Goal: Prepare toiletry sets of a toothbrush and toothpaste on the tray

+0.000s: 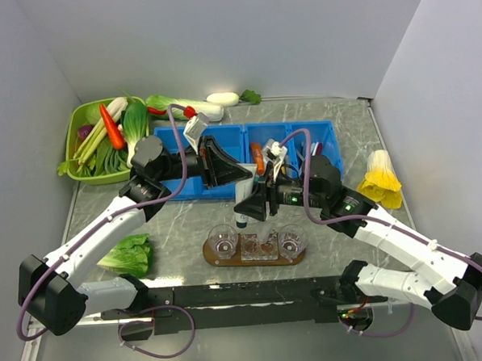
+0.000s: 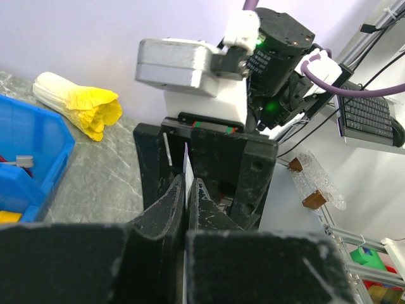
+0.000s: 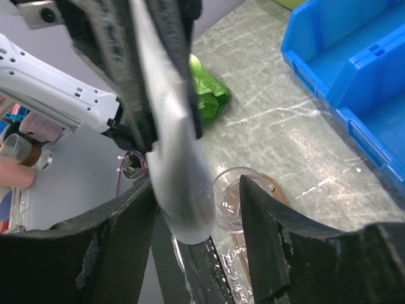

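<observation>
My left gripper (image 1: 241, 178) is shut on the flat crimped end of a silvery white toothpaste tube (image 1: 247, 198). The tube hangs cap-down above the table, just behind the tray's left end. In the left wrist view the fingers (image 2: 172, 202) pinch its thin white edge (image 2: 187, 161). My right gripper (image 1: 256, 205) is open, one finger on each side of the tube (image 3: 171, 145), its jaws well apart. The brown wooden tray (image 1: 229, 263) carries clear glass cups (image 3: 231, 202) and lies in front. I cannot make out a toothbrush.
Blue bins (image 1: 222, 133) stand behind the grippers with an orange tube (image 1: 257, 155) and small items inside. A green basket (image 1: 75, 128) of vegetables is at back left. A lettuce leaf (image 1: 128, 255) lies front left and a yellow cabbage (image 1: 382, 181) at right.
</observation>
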Tool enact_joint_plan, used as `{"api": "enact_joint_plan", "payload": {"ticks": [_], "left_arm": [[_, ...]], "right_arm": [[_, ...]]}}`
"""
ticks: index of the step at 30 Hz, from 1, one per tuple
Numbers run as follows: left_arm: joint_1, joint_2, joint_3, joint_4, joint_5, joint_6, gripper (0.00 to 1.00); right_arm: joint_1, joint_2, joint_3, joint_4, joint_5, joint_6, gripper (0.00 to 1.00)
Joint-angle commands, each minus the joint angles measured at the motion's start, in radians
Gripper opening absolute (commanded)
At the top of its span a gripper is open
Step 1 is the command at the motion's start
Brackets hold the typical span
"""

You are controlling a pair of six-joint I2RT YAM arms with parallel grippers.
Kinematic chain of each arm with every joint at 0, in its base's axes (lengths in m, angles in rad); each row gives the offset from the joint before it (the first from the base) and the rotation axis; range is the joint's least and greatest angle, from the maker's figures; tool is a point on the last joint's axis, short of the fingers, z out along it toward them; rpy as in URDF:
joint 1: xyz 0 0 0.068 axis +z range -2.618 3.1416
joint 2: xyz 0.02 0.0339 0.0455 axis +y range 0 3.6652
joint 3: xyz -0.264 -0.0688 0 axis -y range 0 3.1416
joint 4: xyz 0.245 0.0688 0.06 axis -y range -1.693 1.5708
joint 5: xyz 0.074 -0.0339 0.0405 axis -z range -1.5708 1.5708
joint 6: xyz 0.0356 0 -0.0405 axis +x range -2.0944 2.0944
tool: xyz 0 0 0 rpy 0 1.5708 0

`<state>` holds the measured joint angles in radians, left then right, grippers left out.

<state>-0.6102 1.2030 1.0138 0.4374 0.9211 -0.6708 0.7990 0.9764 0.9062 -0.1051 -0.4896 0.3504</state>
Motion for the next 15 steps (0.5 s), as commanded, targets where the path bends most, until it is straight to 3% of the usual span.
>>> {"api": "enact_joint_plan", "payload": {"ticks": [1,8,15], "left_arm": [[0.003,-0.039,0.003,0.064,0.022,-0.006,0.01],[0.003,-0.037,0.006,0.052,0.018,0.004,0.01],[0.003,-0.037,0.008,0.040,0.010,0.014,0.01]], "right_arm": [[0.005,0.019,-0.016,0.036,0.009,-0.008,0.62],[0.006,0.013,-0.023,0.050,0.006,-0.007,0.54],[0.006,0.001,-0.033,0.054,0.006,-0.004,0.30]]}}
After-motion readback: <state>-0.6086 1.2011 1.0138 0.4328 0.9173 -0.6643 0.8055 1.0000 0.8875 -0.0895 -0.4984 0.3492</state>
